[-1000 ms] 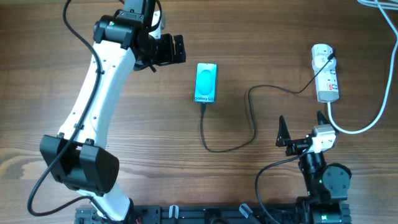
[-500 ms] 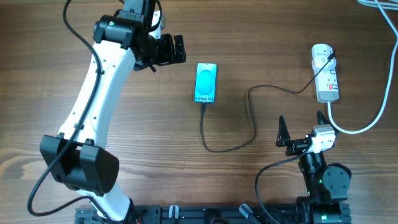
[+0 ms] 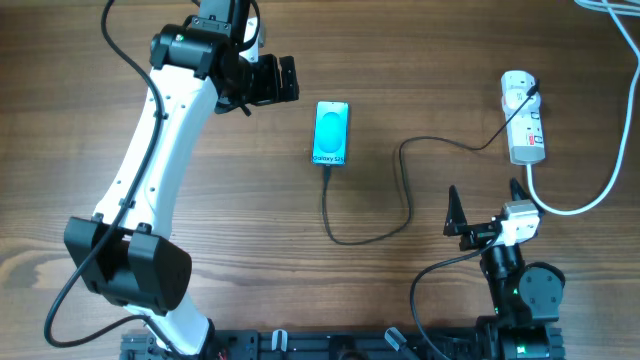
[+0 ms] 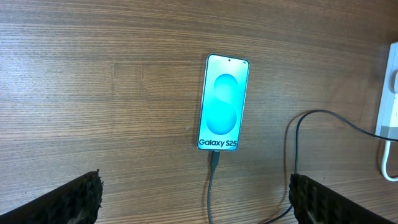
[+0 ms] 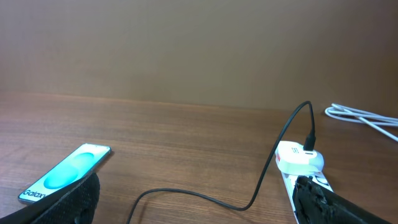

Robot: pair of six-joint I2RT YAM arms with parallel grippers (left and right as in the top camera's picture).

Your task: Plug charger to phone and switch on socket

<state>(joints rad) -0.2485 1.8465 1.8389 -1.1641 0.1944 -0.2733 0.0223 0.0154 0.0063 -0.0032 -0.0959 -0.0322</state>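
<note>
The phone [image 3: 332, 132] lies flat mid-table with its turquoise screen up; it also shows in the left wrist view [image 4: 222, 102] and the right wrist view [image 5: 65, 172]. The black charger cable [image 3: 405, 185] runs from the phone's bottom edge, where its plug [image 4: 214, 158] sits in the port, in a loop to the white socket strip [image 3: 522, 118] at the right. The strip also shows in the right wrist view [image 5: 300, 160]. My left gripper [image 3: 272, 79] is open and empty, up left of the phone. My right gripper [image 3: 485, 208] is open and empty, below the socket strip.
The strip's thick white cord [image 3: 590, 200] curves off to the right edge, and more white cord [image 5: 364, 117] lies at the back right. Bare wooden table [image 3: 230, 200] lies between the arms.
</note>
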